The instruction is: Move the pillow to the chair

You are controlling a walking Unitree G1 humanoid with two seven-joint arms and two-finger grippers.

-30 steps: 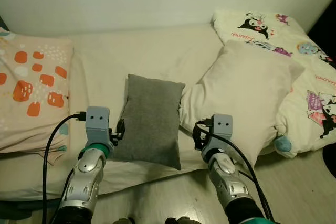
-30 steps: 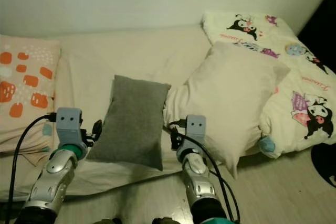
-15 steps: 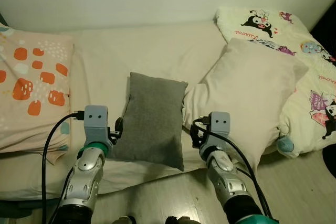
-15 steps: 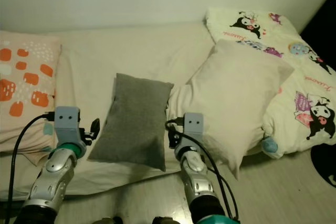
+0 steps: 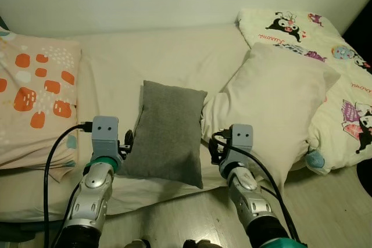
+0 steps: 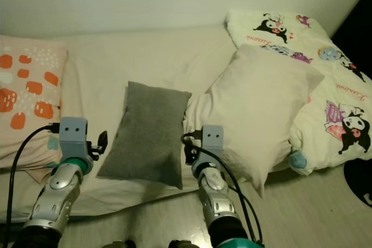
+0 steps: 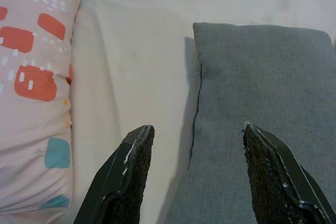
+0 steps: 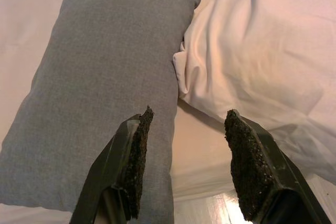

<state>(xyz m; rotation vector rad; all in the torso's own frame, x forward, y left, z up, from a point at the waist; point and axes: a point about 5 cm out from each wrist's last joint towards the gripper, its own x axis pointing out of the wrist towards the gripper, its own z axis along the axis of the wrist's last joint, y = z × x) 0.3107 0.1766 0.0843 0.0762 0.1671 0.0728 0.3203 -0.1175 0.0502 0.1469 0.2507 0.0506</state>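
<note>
Cream-sheeted bed (image 5: pixel 174 56) against a pale wall formed the setting, with pale wood flooring (image 5: pixel 325 207) at its near edge. At the centre lay the small grey rectangular fabric pillow (image 5: pixel 168 133), flat on the sheet, its long axis running away from the robot, its weave fine and unpatterned. A large cream pillow (image 5: pixel 279 114) touched its right side; a peach pillow with orange blotches (image 5: pixel 35 97) lay apart to the left, and a cartoon-printed quilt (image 5: pixel 331 56) filled the far right. The left gripper (image 7: pixel 194 174) hovered with its jaws wide apart and empty, straddling the grey pillow's left edge. The right gripper (image 8: pixel 184 163) was likewise spread and empty, above the gap between the grey and cream pillows. Compared with one second earlier, both wrists sat almost unchanged in frame and the pillow had not moved.
</note>
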